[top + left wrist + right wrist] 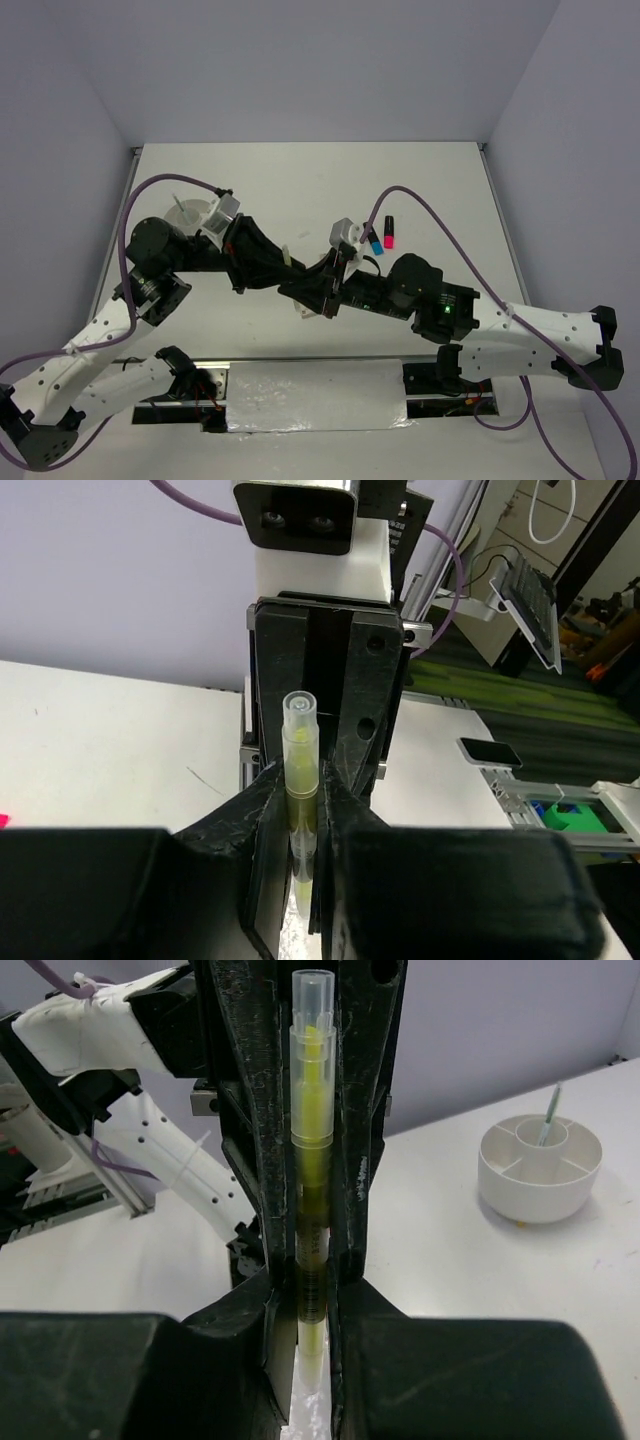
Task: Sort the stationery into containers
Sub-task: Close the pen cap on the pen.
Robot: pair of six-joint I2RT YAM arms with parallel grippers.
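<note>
Yellow-green pen hangs above the middle of the worktop, sandwiched between both hands! Right hand is clamped tight on it; left hand flanks it too, but is opening. White tub sits by the left edge

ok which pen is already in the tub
The thin pale pen standing in the white tub; the yellow-green pen sits between the left claw and right claw.
</note>
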